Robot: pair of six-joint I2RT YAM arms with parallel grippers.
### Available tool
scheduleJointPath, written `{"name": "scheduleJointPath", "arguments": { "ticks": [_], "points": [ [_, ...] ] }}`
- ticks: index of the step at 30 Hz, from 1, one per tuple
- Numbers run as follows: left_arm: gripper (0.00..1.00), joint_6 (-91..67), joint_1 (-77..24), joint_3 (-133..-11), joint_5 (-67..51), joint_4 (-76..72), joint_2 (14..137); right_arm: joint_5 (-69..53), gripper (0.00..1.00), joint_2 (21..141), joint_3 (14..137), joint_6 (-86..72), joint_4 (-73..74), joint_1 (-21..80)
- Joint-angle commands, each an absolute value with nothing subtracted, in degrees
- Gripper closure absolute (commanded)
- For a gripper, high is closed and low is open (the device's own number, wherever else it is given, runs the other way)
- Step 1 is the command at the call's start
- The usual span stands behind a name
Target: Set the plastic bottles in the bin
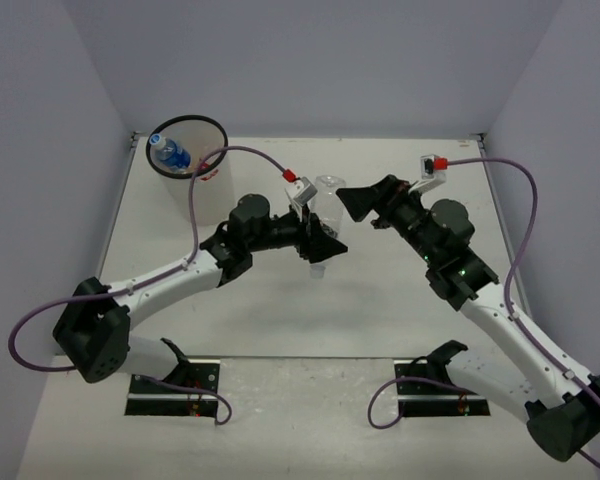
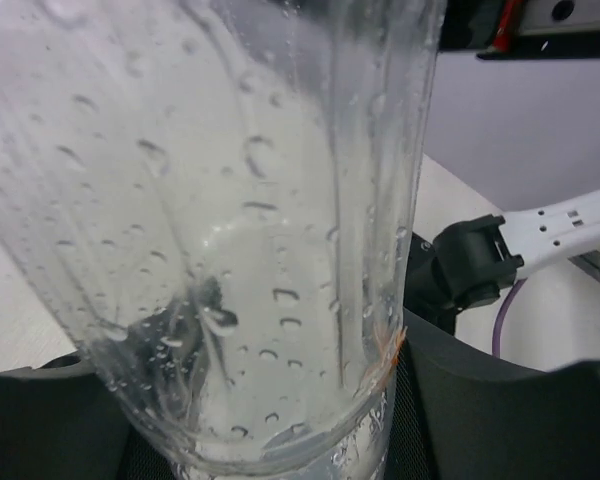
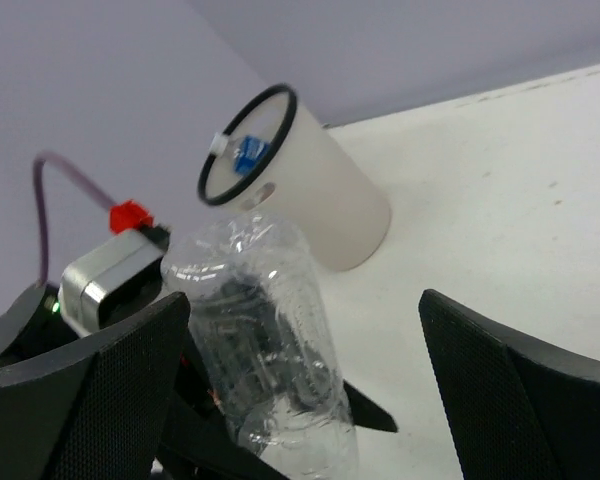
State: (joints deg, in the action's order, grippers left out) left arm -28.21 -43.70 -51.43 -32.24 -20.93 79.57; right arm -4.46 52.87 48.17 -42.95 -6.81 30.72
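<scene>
My left gripper [image 1: 318, 243] is shut on the plain clear bottle [image 1: 324, 215] and holds it mid-table, base pointing up and away. The bottle fills the left wrist view [image 2: 250, 250], wet with droplets inside. In the right wrist view the same bottle [image 3: 270, 340] stands between my right gripper's fingers [image 3: 100, 390], which are wide open and not touching it. My right gripper [image 1: 355, 203] is just right of the bottle. The bin [image 1: 192, 175] stands at the far left corner with a blue-labelled bottle [image 1: 170, 153] inside; it also shows in the right wrist view [image 3: 320, 190].
Purple cables loop from both arms over the table. Walls close the table at back and sides. The arm bases sit at the near edge.
</scene>
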Motion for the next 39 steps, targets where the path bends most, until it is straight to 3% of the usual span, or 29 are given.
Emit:
{"name": "scheduleJointPath", "arguments": {
  "ticks": [1,6,10,14,24,26,33,39],
  "points": [
    [0.91,-22.85,-43.76,-55.88,-17.66,-11.61,74.44,17.36,0.01,53.96,57.29,-43.16,12.47,29.8],
    [0.91,-23.0,-40.23,-57.95,-3.75,-5.49,70.76,31.42,0.01,53.46,60.52,-46.03,20.99,29.03],
    [0.92,-24.33,-32.1,-60.0,2.16,-2.89,68.42,31.2,0.01,52.05,58.85,-47.9,22.15,28.58],
    [0.86,-21.04,-24.57,-64.78,10.0,-4.98,69.49,27.8,0.01,52.15,56.77,-47.35,23.03,28.4],
    [0.8,-12.26,-12.27,-81.92,28.3,-7.89,86.15,26.25,0.01,51.19,53.25,-45.14,24.36,28.13],
    [0.8,-10.51,-9.96,-84.84,29.64,-8.14,90.24,26.04,0.01,50.55,52.73,-45.4,24.58,28.13],
    [0.66,-4.12,-7.13,-83.42,21.57,-18.37,95.86,28.08,0.01,47.76,50.47,-45.68,25.71,28.13],
    [0.59,-1.34,-6.78,-82.0,25.34,-22.11,97.36,30.39,0.01,45.31,48.63,-46.05,26.71,28.04]
  ]
}}
